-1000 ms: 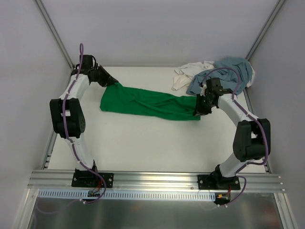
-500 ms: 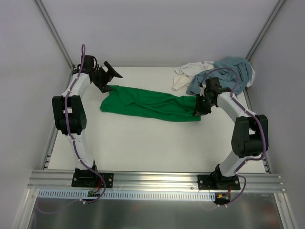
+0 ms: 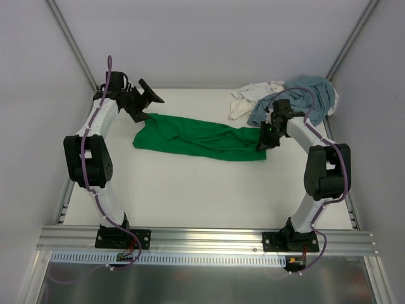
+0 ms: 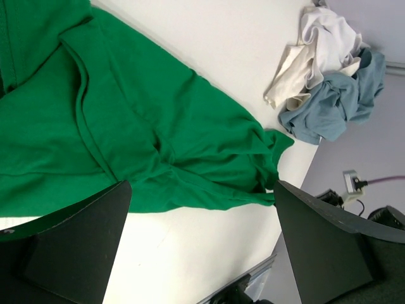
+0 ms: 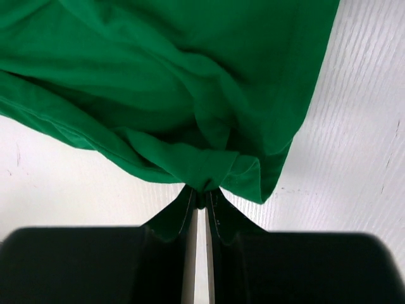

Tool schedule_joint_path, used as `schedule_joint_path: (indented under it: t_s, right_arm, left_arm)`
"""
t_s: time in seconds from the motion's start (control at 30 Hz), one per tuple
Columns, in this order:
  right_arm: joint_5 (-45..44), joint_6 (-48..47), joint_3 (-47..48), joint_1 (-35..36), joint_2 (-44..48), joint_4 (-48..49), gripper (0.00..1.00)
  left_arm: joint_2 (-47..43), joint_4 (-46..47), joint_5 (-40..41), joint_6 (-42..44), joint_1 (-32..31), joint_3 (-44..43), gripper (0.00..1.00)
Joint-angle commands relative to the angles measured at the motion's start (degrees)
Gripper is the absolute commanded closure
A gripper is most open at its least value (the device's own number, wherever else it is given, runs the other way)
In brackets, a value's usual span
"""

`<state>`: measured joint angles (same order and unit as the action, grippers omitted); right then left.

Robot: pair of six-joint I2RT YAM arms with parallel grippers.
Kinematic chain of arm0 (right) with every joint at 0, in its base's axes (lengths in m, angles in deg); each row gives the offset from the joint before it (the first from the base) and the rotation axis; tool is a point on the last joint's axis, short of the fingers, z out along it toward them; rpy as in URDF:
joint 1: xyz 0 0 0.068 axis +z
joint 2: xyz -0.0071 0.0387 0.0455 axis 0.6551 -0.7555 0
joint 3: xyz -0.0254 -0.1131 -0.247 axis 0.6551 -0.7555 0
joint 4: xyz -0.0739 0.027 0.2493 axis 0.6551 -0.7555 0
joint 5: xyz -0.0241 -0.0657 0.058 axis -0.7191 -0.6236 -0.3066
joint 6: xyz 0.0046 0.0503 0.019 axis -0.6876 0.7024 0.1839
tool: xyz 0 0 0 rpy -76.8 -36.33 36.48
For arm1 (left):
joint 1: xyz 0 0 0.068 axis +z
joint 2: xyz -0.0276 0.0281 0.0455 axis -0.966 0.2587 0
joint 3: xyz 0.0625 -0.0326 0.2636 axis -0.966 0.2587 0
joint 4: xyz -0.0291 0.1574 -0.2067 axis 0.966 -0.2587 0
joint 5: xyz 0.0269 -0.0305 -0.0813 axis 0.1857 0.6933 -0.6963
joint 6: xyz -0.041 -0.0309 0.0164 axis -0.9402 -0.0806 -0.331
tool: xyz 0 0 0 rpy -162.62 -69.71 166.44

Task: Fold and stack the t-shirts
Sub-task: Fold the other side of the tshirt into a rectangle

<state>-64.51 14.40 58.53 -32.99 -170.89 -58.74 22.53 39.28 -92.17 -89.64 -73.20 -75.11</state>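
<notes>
– Green t-shirt (image 3: 199,136) position?
– On the table (image 3: 190,190), far half. It's pulled out into a long rumpled strip running left to right. Not folded.
– Right end effector (image 3: 262,143)?
– At the strip's right end, fingers together, clamped on a bunched bit of the green edge. The right wrist view shows the cloth pinched right at the tips, with the rest of the shirt fanning away over the table.
– Left end effector (image 3: 149,104)?
– Fingers wide apart, gripping nothing. It hovers over the strip's left end, near the far left corner. In the left wrist view the green cloth lies below, between the two fingers. Contact with either finger: cannot tell.
– Other two?
– White t-shirt (image 3: 250,98) and grey-blue t-shirt (image 3: 304,95) are crumpled in one heap at the far right corner, touching each other, with the grey-blue on the right. The heap sits near the green strip's right end, and I can't tell if they touch. Neither is folded, nothing is stacked.
</notes>
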Motion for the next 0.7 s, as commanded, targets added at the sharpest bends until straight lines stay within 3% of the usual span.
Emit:
schedule_joint_path:
  t_s: [0.0, 0.3, 0.67]
  right_arm:
    - [-0.1, 0.4, 4.2, -0.9, -1.5, -0.2, 0.99]
    - [-0.1, 0.8, 8.7, -2.9, -6.5, -0.6, 0.99]
    - [-1.0, 0.7, 5.4, -4.5, -6.3, -0.4, 0.99]
  left_arm:
    - [-4.7, -1.1, -1.1, 1.6, -0.4, 0.5, 0.01]
    - [-7.2, -2.3, -0.9, 2.1, -0.4, 1.7, 0.01]
    - [-8.1, -3.4, -0.6, 2.5, -0.5, 1.1, 0.01]
